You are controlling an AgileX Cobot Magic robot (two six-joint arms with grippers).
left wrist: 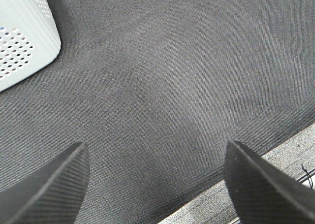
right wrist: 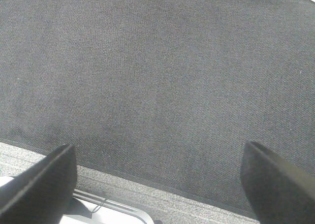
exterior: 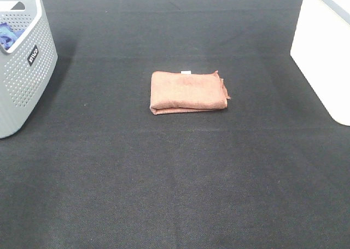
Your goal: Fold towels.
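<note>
A reddish-brown towel [exterior: 188,92] lies folded into a small rectangle near the middle of the black mat, with a small white tag at its far edge. Neither arm shows in the exterior high view. In the left wrist view my left gripper [left wrist: 156,157] stands open over bare mat, nothing between its fingers. My right gripper [right wrist: 160,157] in the right wrist view is open too, above the mat's hemmed edge. The towel appears in neither wrist view.
A grey perforated basket [exterior: 24,68] stands at the far left with something blue inside; its corner [left wrist: 24,42] shows in the left wrist view. A white bin [exterior: 322,57] sits at the right edge. Grey floor [right wrist: 147,199] borders the mat.
</note>
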